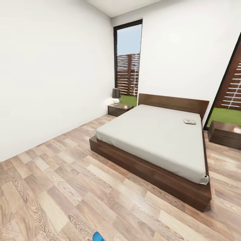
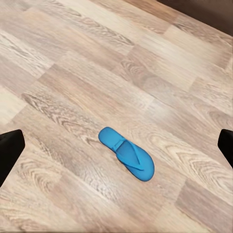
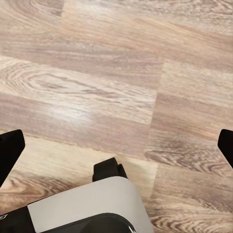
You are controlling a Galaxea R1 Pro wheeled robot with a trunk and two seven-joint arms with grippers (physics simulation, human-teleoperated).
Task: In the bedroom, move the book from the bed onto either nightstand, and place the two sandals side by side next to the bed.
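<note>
The bed [image 1: 157,140], an off-white mattress on a dark wooden frame, stands at the middle right of the bedroom. The book [image 1: 189,122] lies flat on the mattress near the headboard, towards the far side. One nightstand [image 1: 119,109] stands by the window with a lamp on it, and another nightstand [image 1: 225,134] is beyond the bed at the right. A blue sandal [image 1: 98,237] lies on the floor at the lower edge of the head view. My left gripper [image 2: 119,144] hangs open above that sandal [image 2: 127,153], well clear of it. My right gripper [image 3: 118,148] is open over bare floor.
A dark-shaded lamp [image 1: 116,95] stands on the nightstand by the tall window [image 1: 128,63]. A broad stretch of plank floor [image 1: 57,174] lies between me and the bed. My own grey base [image 3: 87,208] shows under the right gripper.
</note>
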